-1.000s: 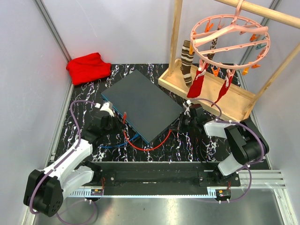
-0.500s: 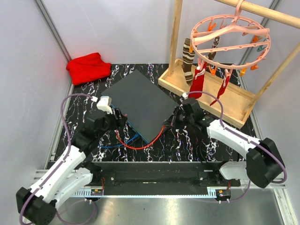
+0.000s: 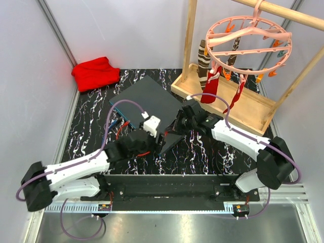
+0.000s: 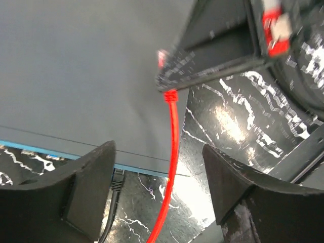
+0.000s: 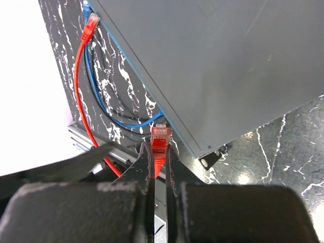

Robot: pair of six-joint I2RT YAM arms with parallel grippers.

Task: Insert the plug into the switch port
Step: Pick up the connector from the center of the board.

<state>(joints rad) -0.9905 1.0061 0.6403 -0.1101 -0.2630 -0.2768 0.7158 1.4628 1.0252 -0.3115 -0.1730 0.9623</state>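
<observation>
The switch (image 3: 144, 101) is a flat dark grey box with a teal front edge (image 5: 152, 91), lying skewed on the marbled mat. My right gripper (image 5: 160, 147) is shut on the red plug (image 5: 161, 135), whose clear tip points at the teal edge close to the switch's near corner, still outside it. The red cable (image 4: 172, 136) trails from that plug down between the fingers (image 4: 81, 192) of my left gripper (image 4: 158, 152), which stands open around it without touching. In the top view the left gripper (image 3: 154, 137) and right gripper (image 3: 166, 142) meet at the switch's near corner.
Another red plug (image 5: 91, 23) and a blue cable (image 5: 126, 123) sit along the switch's front edge, and a black cable (image 4: 116, 182) is plugged in there. A wooden rack (image 3: 228, 98) with hanging socks stands at the back right. A red cloth (image 3: 95, 72) lies back left.
My left arm swung from the switch's left side to its near corner and its gripper opened. The right arm reached leftward, carrying the red plug to the same corner.
</observation>
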